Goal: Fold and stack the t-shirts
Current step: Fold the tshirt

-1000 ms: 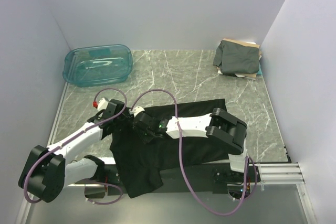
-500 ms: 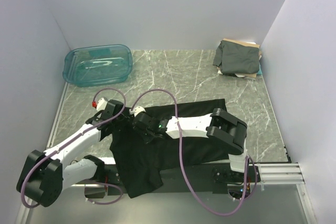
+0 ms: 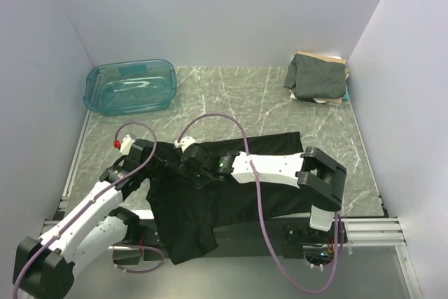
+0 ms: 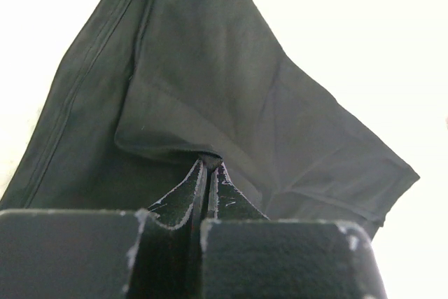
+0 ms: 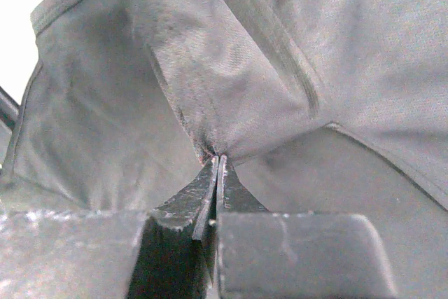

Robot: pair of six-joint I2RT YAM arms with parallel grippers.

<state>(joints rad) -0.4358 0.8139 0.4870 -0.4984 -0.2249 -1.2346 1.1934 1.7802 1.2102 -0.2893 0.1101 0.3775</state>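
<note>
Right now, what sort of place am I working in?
Probably a lab test cell: a marble-look table boxed in by plain pale walls, a metal rail along its near edge, with a teal bin, a black t-shirt and a folded pile on it.

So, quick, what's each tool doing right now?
Left tool: closed, pinching the black t-shirt.
Right tool: closed, pinching the same black t-shirt.

No legible text, labels, brands, numbers or signs in any of three views.
</note>
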